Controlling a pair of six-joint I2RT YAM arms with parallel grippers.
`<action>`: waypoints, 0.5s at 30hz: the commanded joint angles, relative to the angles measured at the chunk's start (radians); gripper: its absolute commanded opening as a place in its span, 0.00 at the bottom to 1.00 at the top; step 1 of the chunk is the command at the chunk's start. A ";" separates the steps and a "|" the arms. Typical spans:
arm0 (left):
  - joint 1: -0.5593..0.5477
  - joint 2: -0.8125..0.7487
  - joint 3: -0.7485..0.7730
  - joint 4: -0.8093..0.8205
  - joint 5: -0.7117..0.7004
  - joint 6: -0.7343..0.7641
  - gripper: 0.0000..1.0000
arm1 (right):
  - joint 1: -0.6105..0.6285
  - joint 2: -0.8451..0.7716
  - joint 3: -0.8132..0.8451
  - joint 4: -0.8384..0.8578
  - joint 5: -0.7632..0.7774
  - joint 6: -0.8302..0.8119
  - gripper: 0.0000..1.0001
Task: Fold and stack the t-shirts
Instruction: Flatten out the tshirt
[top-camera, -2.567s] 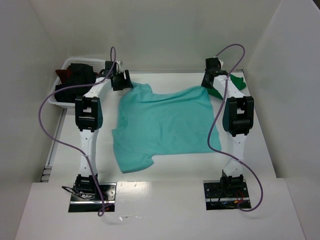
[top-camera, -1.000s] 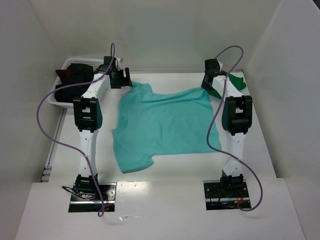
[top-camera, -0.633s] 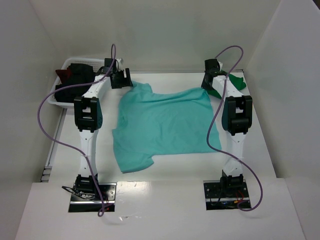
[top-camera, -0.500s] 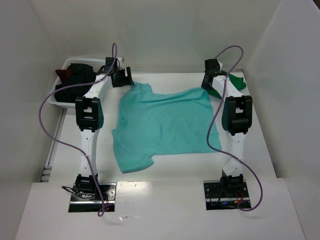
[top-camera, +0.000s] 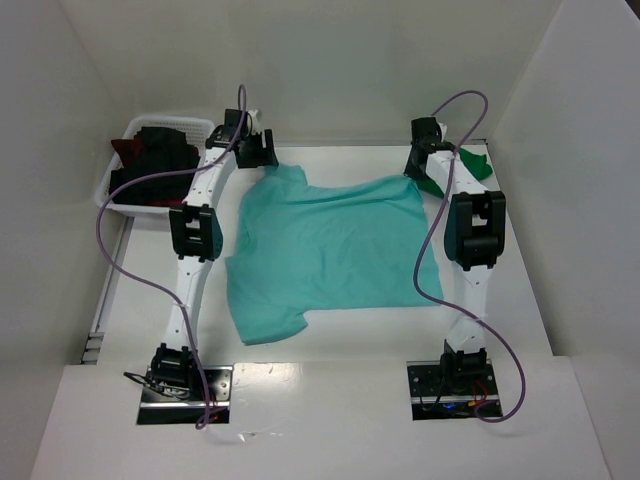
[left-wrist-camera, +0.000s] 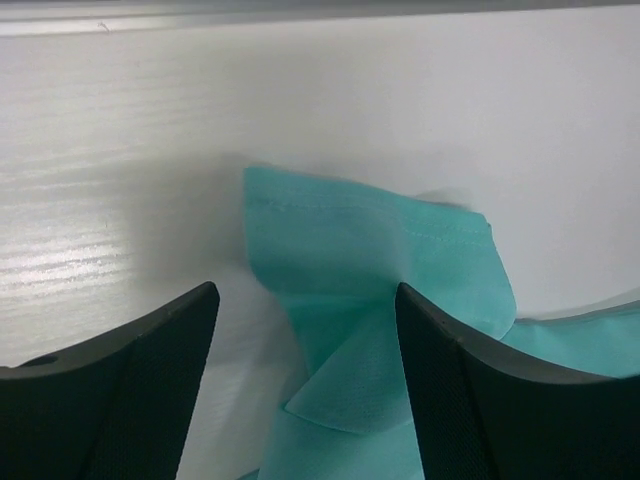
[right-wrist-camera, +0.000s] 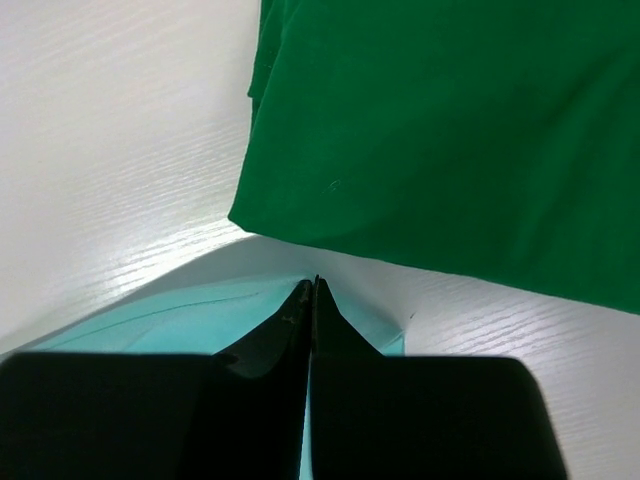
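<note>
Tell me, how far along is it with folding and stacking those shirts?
Early. Done: a green shirt lies at the far right corner, perhaps folded. In hand: the teal shirt lies spread flat, unfolded; the right gripper is shut on its far right corner, and the left gripper hangs open over the far left sleeve. Left: every fold on it, plus the dark shirts in the white basket.

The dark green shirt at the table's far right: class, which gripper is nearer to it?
Right. The right gripper sits just beside the dark green shirt, shut on a corner of the teal shirt. The left gripper is open over the opposite sleeve, across the table.
</note>
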 joint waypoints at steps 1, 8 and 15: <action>0.004 0.075 0.131 -0.053 0.047 -0.009 0.79 | -0.010 0.019 0.049 0.015 0.030 -0.017 0.00; 0.004 0.107 0.181 -0.062 0.101 -0.018 0.76 | -0.028 0.019 0.058 0.005 0.030 -0.026 0.00; -0.005 0.116 0.171 -0.073 0.133 -0.018 0.70 | -0.028 0.019 0.058 0.005 0.021 -0.026 0.00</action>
